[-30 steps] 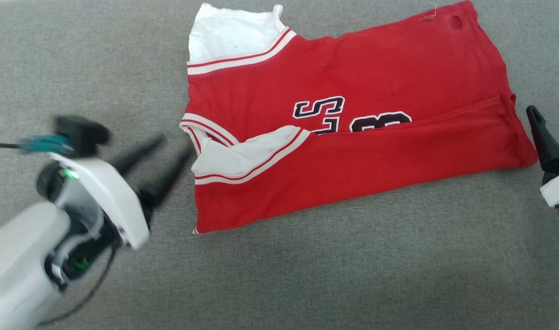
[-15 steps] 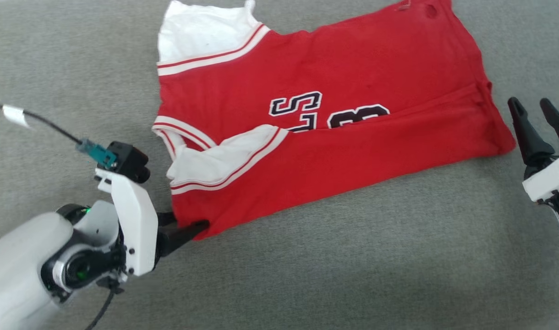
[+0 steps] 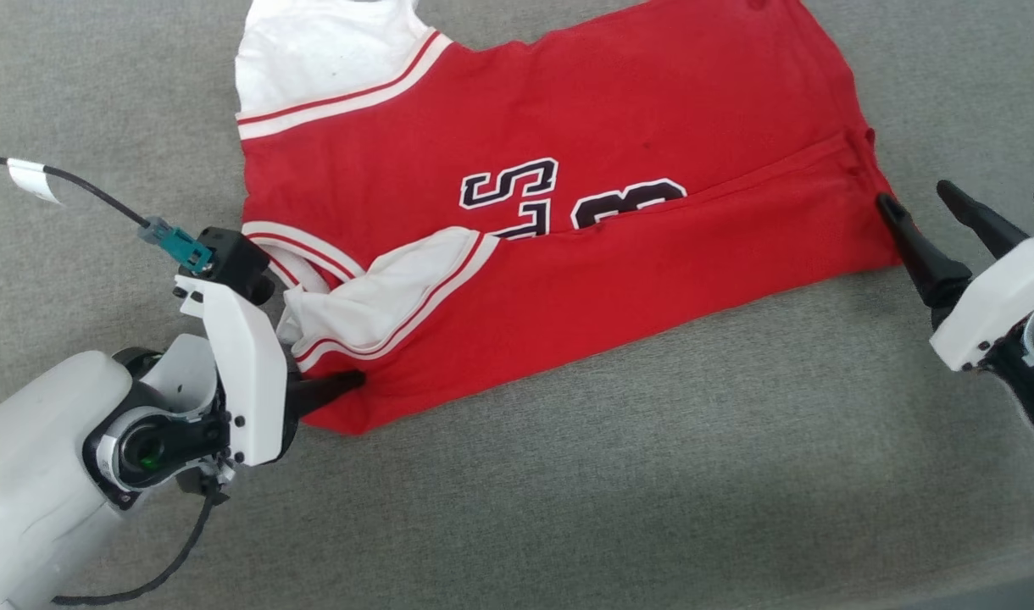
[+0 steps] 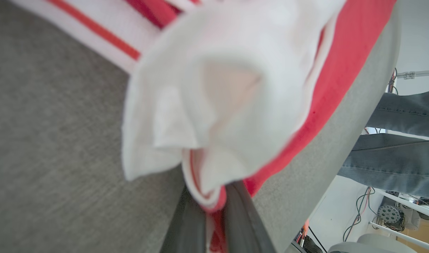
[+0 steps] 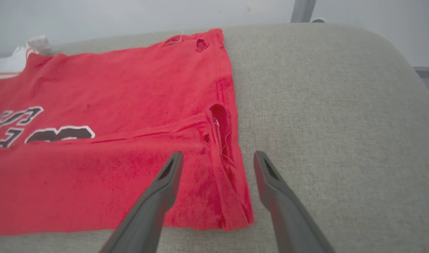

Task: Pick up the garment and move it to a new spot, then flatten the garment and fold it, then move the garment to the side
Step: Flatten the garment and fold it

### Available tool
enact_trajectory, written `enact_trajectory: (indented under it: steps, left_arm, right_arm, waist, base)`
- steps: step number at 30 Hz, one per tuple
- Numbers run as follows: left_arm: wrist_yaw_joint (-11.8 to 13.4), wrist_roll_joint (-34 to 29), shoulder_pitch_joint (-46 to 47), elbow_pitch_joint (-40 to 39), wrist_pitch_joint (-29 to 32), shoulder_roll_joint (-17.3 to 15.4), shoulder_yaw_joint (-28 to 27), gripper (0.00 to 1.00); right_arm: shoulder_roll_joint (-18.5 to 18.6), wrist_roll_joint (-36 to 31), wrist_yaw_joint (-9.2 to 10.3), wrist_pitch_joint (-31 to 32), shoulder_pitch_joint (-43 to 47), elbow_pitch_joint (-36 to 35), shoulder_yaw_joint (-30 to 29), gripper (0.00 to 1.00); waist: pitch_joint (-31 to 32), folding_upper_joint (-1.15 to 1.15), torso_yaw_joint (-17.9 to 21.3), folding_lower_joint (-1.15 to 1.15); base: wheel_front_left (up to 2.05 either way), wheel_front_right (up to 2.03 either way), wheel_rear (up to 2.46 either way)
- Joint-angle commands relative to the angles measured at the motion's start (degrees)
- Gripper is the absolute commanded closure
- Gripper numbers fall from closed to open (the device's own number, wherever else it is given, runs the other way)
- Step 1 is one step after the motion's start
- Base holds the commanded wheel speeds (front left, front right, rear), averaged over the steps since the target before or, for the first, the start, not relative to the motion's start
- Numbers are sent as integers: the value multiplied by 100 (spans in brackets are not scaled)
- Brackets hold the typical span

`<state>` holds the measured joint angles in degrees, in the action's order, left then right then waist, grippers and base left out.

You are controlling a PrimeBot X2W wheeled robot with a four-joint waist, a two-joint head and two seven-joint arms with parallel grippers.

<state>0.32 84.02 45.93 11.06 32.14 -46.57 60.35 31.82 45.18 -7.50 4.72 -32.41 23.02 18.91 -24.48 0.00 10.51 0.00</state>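
We note the left gripper [image 3: 345, 385], clear a second ago, now pinches the garment [image 3: 619, 127] at its near-left edge, seemingly securely. The right gripper [image 3: 914, 193], fingers wide, straddles the right hem, so the lift looks close.

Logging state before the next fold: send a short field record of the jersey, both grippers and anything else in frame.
garment: red jersey, spread on grey padded surface, near edge folded over the black lettering
left gripper: shut on the jersey's edge below the bunched white sleeve
right gripper: open, straddling the hem corner; contact unclear
damage: holes near the hem
bystander: person's jeans-clad legs beside the surface
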Motion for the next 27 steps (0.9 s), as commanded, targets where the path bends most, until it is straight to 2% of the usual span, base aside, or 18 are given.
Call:
enact_trajectory:
  steps: [1,6,7,12,13,14,15,21,24,27]
  left_arm:
    - [12,-170,-147,135,-62,283,216,100]
    - [-57,-277,-57,119,-216,366,180,100]
    - [-57,-277,-57,119,-216,366,180,100]
    - [-113,-496,39,228,-549,569,112,100]
    - [-123,-508,25,253,-602,587,110,100]
    - [-143,-499,5,285,-658,607,93,100]
    - [-164,-484,-23,316,-703,624,83,100]
    - [-302,-490,-223,394,-911,589,77,100]
    - [-383,-396,-467,236,-1012,370,71,100]
    - [-340,-322,-677,-74,-1046,194,68,100]
  right_arm:
    - [170,-65,3,249,-168,-4,173,0]
    - [593,-7,3,1123,-519,164,621,0]
    - [593,-7,3,1123,-519,164,621,0]
    - [750,406,2,1971,-647,403,1175,0]
    - [749,462,2,2015,-627,428,1260,10]
    - [774,504,1,2004,-622,461,1318,53]
    - [789,548,1,1971,-614,489,1356,100]
    - [1019,849,2,1769,-355,377,1518,100]
    - [1204,950,2,1636,-94,86,1569,100]
    - [1335,1062,2,1593,181,-188,1558,100]
  waist:
    - [-42,0,-44,0]
    - [-155,0,-216,0]
    - [-155,0,-216,0]
    - [-253,0,-456,0]
    - [-253,0,-485,0]
    - [-250,0,-513,0]
    - [-244,0,-537,0]
    - [-86,0,-632,0]
    - [63,0,-640,0]
    - [168,0,-647,0]
  base:
    - [0,0,0]
    - [0,0,0]
    - [0,0,0]
    - [0,0,0]
    - [0,0,0]
    - [0,0,0]
    - [0,0,0]
    - [0,0,0]
    - [0,0,0]
    - [0,0,0]
